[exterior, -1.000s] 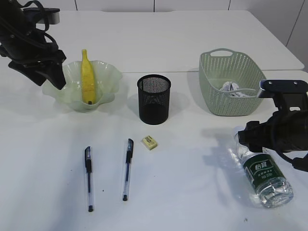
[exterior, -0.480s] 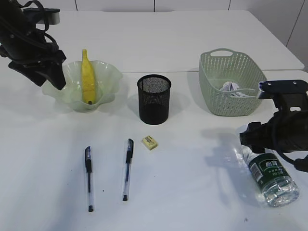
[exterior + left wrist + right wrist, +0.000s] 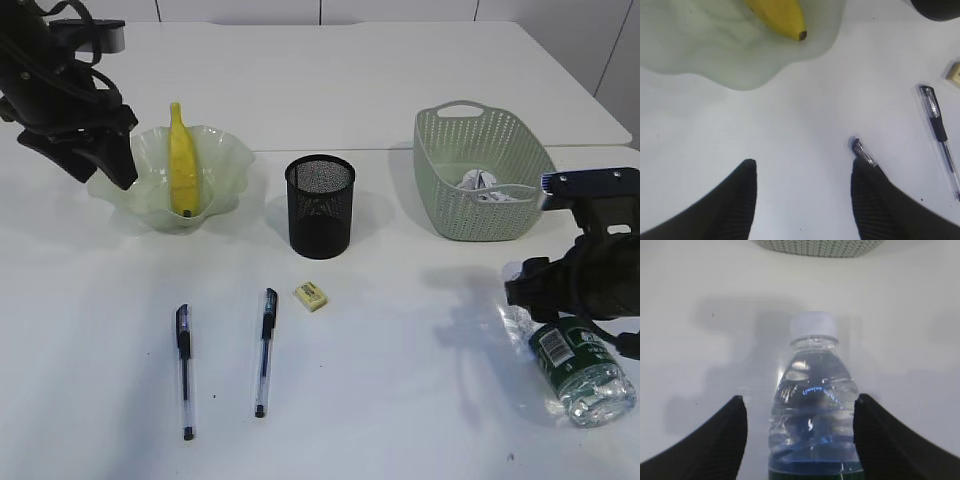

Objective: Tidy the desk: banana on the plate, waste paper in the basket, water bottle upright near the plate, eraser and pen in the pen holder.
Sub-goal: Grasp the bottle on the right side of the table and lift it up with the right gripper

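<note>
Banana [image 3: 180,160] sits in the plate [image 3: 228,160] far left, with our left claw [image 3: 802,172] hanging open and empty beside it. Two pens [image 3: 184,370] and the eraser [image 3: 310,295] lie on the surface [image 3: 380,400] by the pen holder [image 3: 320,205], waste paper [image 3: 483,186] in the basket [image 3: 480,170]. Far right, the water bottle [image 3: 812,410] lies between our right claw's [image 3: 800,412] open fingers, no grip.

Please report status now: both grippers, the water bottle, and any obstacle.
Left gripper open, empty, beside plate. Right gripper open, straddling water bottle, which lies flat on desk. Nothing in the way.
</note>
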